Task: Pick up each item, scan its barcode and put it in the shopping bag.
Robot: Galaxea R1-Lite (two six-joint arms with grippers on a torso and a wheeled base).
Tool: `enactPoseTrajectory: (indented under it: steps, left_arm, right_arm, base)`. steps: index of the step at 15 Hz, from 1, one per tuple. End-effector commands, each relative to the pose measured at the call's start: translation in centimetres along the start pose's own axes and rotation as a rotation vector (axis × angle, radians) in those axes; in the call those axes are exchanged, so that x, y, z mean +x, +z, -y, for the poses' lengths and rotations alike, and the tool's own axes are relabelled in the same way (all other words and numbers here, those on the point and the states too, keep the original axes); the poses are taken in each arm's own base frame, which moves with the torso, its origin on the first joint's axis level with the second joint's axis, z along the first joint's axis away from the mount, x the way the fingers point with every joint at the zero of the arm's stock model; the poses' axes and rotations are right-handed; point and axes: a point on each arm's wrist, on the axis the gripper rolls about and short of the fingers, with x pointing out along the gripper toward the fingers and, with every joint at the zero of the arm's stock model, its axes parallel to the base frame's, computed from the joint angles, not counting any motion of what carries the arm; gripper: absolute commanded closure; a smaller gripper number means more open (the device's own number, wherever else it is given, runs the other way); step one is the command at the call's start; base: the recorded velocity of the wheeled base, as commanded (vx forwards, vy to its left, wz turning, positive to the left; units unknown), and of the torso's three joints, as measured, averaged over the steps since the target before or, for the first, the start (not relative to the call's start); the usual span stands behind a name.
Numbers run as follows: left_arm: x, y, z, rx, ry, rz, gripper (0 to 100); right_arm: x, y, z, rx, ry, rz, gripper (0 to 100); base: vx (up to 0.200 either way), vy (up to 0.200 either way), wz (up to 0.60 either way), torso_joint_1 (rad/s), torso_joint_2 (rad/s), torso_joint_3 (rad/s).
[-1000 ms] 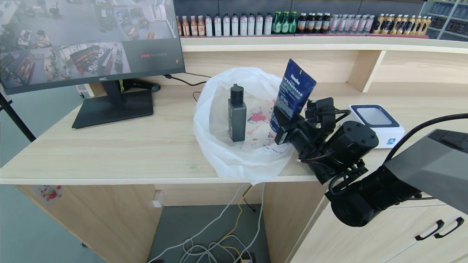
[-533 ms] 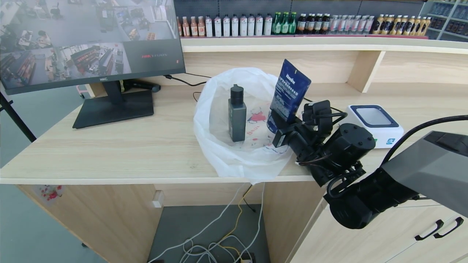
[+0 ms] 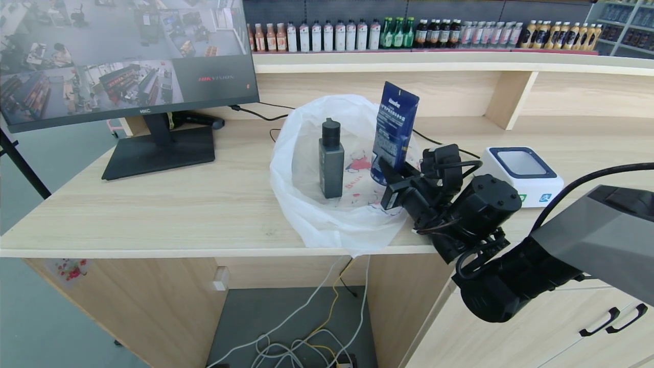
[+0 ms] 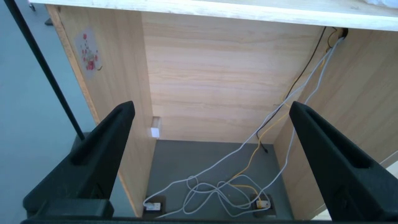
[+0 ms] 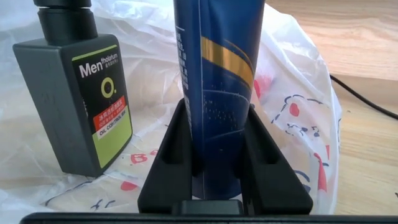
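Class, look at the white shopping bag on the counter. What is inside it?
A grey bottle stands upright inside the bag. The right pincer holds a blue pouch over it; its lower end is hidden behind the pincer.

even bright light, soft shadows, sharp

A pale wooden counter [image 3: 153,214] holds a monitor [image 3: 122,56]; bottles [image 3: 409,31] line the shelf [image 3: 511,65] behind, cables [image 3: 291,347] litter the grey floor [image 3: 46,322].

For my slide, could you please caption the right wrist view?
Right gripper holding a blue tube over the shopping bag, beside a grey bottle.
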Motion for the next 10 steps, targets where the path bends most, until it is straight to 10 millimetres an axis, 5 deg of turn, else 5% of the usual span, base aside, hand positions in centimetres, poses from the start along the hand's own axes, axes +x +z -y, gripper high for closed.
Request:
enactPoseTrajectory:
  steps: [1, 10]
  left_arm:
    - [0.00, 0.00, 0.00, 0.000, 0.000, 0.000, 0]
    - [0.00, 0.00, 0.00, 0.000, 0.000, 0.000, 0]
  right_arm:
    - [0.01, -0.18, -0.04, -0.001, 0.001, -0.002, 100]
    - [0.03, 0.60, 0.11, 0.007, -0.003, 0.018, 100]
  base:
    - [0.000, 0.000, 0.00, 0.000, 0.00, 0.000]
    - [0.000, 0.000, 0.00, 0.000, 0.00, 0.000]
